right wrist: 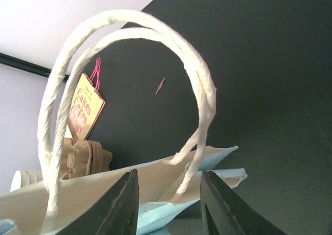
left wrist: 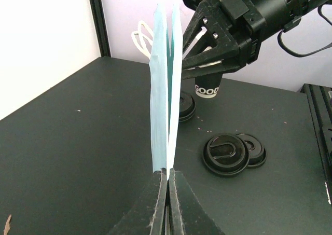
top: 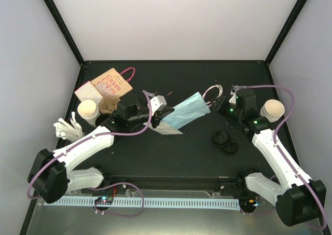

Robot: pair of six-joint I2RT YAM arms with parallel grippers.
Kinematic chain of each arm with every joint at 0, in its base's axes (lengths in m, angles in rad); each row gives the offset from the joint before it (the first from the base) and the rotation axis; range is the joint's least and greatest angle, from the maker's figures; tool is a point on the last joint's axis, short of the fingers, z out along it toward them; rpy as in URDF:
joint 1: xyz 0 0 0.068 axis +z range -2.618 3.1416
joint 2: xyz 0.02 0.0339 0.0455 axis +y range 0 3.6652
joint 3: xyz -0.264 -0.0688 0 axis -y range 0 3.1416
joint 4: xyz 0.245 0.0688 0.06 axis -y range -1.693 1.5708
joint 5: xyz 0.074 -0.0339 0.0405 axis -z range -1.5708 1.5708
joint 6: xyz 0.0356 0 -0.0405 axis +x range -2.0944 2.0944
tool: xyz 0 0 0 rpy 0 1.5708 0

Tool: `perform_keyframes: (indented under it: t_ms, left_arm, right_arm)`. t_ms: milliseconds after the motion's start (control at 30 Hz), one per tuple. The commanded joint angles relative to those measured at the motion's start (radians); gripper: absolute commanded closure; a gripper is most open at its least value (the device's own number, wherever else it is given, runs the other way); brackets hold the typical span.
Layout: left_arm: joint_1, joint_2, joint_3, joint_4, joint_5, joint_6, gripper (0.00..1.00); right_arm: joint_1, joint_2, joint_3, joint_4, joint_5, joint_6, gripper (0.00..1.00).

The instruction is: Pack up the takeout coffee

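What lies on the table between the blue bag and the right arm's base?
Two touching black cup lids, right of the blue bag; the top external view shows them.

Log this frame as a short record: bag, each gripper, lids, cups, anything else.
bag: blue paper bag, stretched between the two grippers
left gripper: shut on the bag's bottom edge
right gripper: jaws apart, a white handle strand between them
lids: two black lids overlapping on the table, by the right arm
cups: left cup stack; right cup stack
other: Cakes bag and tan cup carrier, back left
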Motion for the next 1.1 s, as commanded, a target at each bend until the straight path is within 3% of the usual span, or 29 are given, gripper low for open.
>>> perform_keyframes:
  t_ms: [0, 567, 667, 833, 900, 1000, 1067]
  left_arm:
    - [-0.006, -0.02, -0.005, 0.048, 0.028, 0.002, 0.98]
    - [-0.008, -0.022, -0.005, 0.05, 0.027, 0.002, 0.98]
    - [-0.008, -0.019, -0.005, 0.053, 0.028, 0.002, 0.98]
    - [-0.007, -0.019, -0.005, 0.053, 0.022, 0.001, 0.96]
    - [-0.007, -0.021, 0.0, 0.048, 0.021, -0.009, 0.82]
    - [-0.007, -0.028, 0.05, 0.022, 0.016, -0.089, 0.42]
    - [-0.006, -0.025, 0.101, -0.014, -0.013, -0.179, 0.28]
  right_arm:
    - [0.001, 0.021, -0.008, 0.044, 0.009, 0.024, 0.67]
    - [-0.009, 0.086, -0.041, 0.094, 0.01, 0.031, 0.78]
    - [-0.031, 0.093, -0.05, 0.107, -0.021, 0.036, 0.93]
    - [-0.046, 0.066, -0.05, 0.12, -0.025, -0.022, 0.99]
    - [-0.048, 0.05, -0.028, 0.122, -0.041, -0.087, 0.99]
    - [-0.048, 0.02, 0.028, 0.095, -0.043, -0.19, 0.99]
    - [-0.045, -0.009, 0.081, 0.057, -0.021, -0.262, 0.99]
